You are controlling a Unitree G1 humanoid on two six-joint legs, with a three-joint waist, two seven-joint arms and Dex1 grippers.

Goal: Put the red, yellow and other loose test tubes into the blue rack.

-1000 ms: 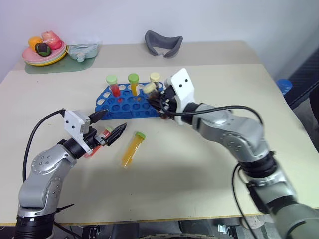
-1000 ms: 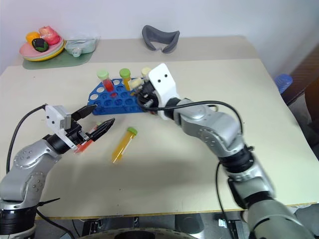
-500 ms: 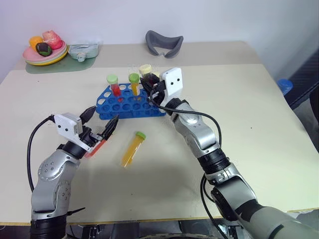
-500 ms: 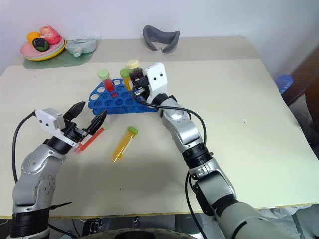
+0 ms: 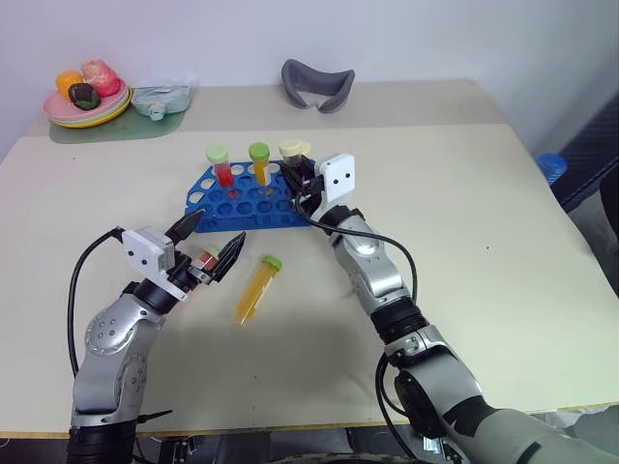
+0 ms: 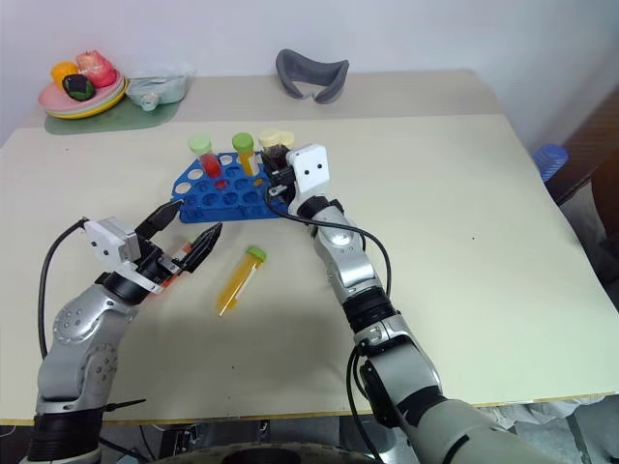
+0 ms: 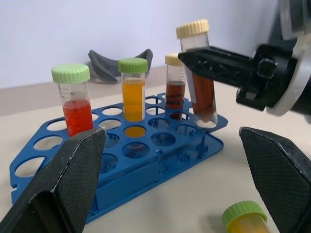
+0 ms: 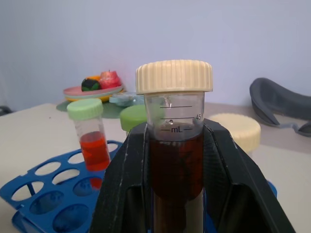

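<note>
The blue rack [image 5: 224,208] stands mid-table with a red tube [image 5: 221,166], a yellow-orange tube [image 5: 259,162] and a cream-capped brown tube [image 7: 173,83] upright in it. My right gripper [image 5: 302,182] is shut on a dark brown tube with a cream cap [image 8: 175,145], held nearly upright with its lower end at the corner hole on the rack's right end. A loose yellow-orange tube with a green cap [image 5: 254,290] lies on the table in front of the rack. My left gripper [image 5: 219,232] is open to its left, above a loose red tube [image 5: 200,262] lying under its fingers.
At the back left stands a plate of toy fruit [image 5: 68,111] on a green mat [image 5: 155,124]. A grey curved object [image 5: 317,85] lies at the back centre. A blue object [image 5: 551,166] sits beyond the table's right edge.
My right arm has swung the brown tube from sideways to upright and brought it down to the rack's right corner hole. My left gripper has stayed open in about the same place.
</note>
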